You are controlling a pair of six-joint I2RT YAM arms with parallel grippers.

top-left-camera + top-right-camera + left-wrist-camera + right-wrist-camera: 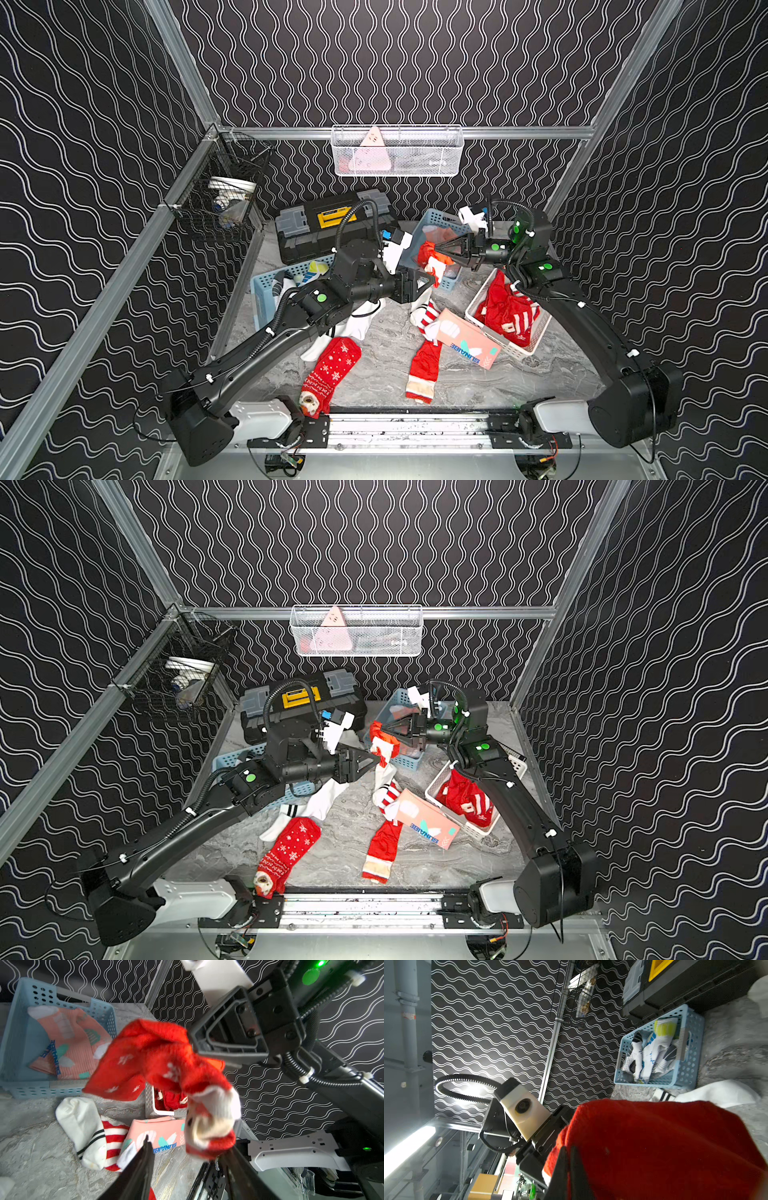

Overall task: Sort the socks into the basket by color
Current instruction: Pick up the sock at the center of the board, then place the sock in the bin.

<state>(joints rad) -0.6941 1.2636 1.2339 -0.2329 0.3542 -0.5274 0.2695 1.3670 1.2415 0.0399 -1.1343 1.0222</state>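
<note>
Surface (382,374): toolbox (328,232) at rear left, left basket (258,299) directly in front of it, rear basket (434,216) at centre back, right basket (519,349) near the right edge. Loose socks (332,365) lie in the middle between left and right baskets, with a leaning sock (469,338) against the right basket's wall. Raised sock (428,253) hangs above the surface before the rear basket.

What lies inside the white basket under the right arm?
Red socks lie in the white basket; one shows white stripes. The right arm crosses above its far side, so that corner is hidden, and so is whatever lies beneath the top socks.
</note>
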